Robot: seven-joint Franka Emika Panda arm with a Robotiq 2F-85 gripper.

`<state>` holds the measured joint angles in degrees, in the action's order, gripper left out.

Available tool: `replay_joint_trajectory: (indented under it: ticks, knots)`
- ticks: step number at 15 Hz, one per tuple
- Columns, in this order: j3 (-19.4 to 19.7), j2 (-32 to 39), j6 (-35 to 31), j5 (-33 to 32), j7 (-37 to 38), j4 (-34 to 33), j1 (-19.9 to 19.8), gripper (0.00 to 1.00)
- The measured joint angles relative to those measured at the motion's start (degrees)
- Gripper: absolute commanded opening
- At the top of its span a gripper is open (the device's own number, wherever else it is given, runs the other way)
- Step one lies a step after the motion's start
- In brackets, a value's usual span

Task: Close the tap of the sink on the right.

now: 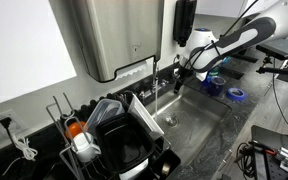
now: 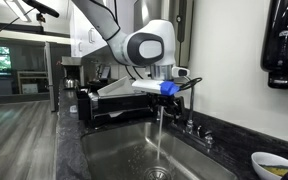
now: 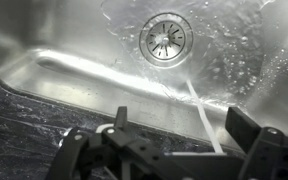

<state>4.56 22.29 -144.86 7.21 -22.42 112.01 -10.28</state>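
tool (image 3: 179, 128) beside upright tap (image 1: 155, 70), spout out over sink (image 3: 54, 70)

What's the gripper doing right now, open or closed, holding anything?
Gripper: open, jaws spread apart over the sink, holding nothing.

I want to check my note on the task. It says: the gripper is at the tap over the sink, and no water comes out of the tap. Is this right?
Not quite. Water does come out: a stream falls from the tap into the sink, as an exterior view and the wrist view show. The gripper is at the tap, as you wrote.
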Motion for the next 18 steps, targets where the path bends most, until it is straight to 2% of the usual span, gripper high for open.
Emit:
replay_joint_trajectory:
  ticks: [10,18]
  knots:
    - [0.3,8.2,-7.3,-4.2,2.0,-5.6,-1.1,1.00]
    - [1.4,10.8,-9.8,-9.1,4.1,-8.2,-1.7,1.00]
